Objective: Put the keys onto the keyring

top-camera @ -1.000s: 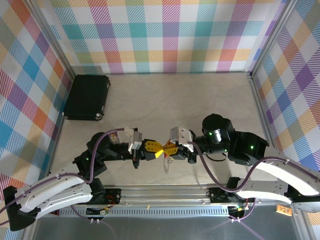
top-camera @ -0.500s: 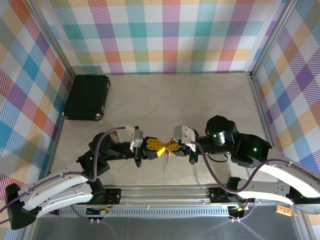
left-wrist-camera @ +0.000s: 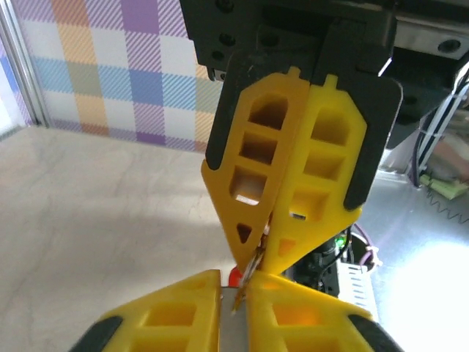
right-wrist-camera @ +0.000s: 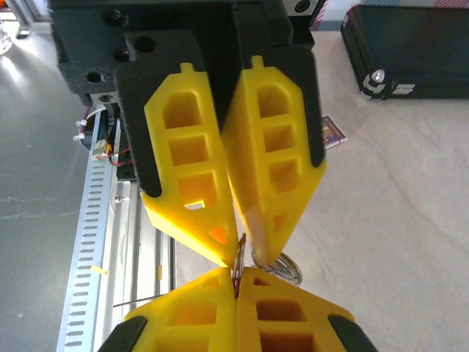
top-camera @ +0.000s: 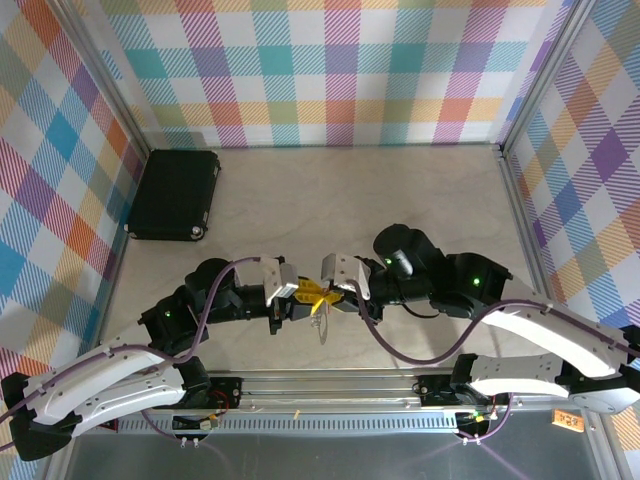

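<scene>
My two grippers meet tip to tip over the near middle of the table, the left gripper (top-camera: 303,297) coming from the left and the right gripper (top-camera: 329,292) from the right. The left gripper (left-wrist-camera: 234,284) is closing on the key's flat silver blade, and the key's red head (left-wrist-camera: 234,276) pokes out just past the pads. The right gripper (right-wrist-camera: 236,273) is shut on a thin edge-on piece of the keyring. The keyring's wire loops (right-wrist-camera: 284,268) hang just beyond those tips, and the keyring (top-camera: 320,326) dangles below the meeting point. The key's hole is hidden.
A black case (top-camera: 175,193) lies at the back left by the wall and also appears as the black case (right-wrist-camera: 410,44) far off. An aluminium rail (top-camera: 330,385) runs along the near edge. Chequered walls close in three sides.
Both grippers have come down a little, staying tip to tip. The right arm has swung its elbow leftward. The keyring still hangs beneath them.
</scene>
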Robot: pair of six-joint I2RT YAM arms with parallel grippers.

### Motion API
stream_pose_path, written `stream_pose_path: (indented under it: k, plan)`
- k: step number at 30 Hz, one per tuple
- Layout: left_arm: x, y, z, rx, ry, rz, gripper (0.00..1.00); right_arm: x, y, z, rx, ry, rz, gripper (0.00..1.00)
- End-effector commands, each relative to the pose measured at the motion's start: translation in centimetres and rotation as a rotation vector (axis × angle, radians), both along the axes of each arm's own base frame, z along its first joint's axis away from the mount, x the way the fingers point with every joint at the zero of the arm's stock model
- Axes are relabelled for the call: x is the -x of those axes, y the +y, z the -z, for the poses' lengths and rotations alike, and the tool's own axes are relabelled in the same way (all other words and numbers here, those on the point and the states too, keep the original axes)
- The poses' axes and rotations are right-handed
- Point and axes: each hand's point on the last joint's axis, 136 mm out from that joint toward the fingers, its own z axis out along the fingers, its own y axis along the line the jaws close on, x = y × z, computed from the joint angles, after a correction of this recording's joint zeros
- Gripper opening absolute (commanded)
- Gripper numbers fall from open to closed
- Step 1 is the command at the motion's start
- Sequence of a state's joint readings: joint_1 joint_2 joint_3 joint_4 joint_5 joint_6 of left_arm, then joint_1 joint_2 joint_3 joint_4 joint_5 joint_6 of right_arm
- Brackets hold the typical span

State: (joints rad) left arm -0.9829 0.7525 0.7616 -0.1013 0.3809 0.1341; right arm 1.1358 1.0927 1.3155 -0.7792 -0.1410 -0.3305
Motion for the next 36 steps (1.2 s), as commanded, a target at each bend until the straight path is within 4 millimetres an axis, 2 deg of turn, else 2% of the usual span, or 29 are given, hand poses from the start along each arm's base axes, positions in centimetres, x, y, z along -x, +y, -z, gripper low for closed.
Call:
stream_pose_path:
  k: [1,2,6,9,16,19,28,32,36]
  plan:
    - [-1.0,-0.1,-1.2,-0.002,-0.049,-0.043,0.03,1.9,0.6,-1.4,-0.032,0.02,-0.108,0.0]
    - [-0.9,-0.1,-1.2,-0.003,-0.048,-0.04,0.0,2.0,0.6,-1.4,-0.027,0.022,-0.11,0.0]
    - [-0.8,0.0,-1.8,0.009,-0.056,-0.04,0.0,2.1,0.6,-1.4,-0.028,0.024,-0.116,0.0]
    - [-0.6,0.3,-2.9,0.05,-0.068,-0.039,0.0,2.2,0.8,-1.8,-0.05,0.035,-0.118,0.0]
    - [0.9,0.7,-5.9,0.214,-0.079,0.019,0.0,2.8,0.6,-3.3,-0.162,0.035,-0.119,0.14]
    - [1.5,0.4,-6.9,0.276,-0.073,0.06,0.0,3.0,0.5,-3.7,-0.189,0.042,-0.119,0.15]
    - [2.8,0.2,-8.0,0.358,-0.058,0.145,0.0,3.6,-0.4,-4.9,-0.251,0.041,-0.12,0.2]
    - [3.0,0.3,-8.2,0.386,-0.047,0.157,0.0,3.8,-1.0,-5.4,-0.287,0.032,-0.116,0.19]
    - [3.0,0.2,-8.2,0.392,-0.033,0.161,0.0,3.8,-1.1,-5.3,-0.296,0.027,-0.112,0.1]
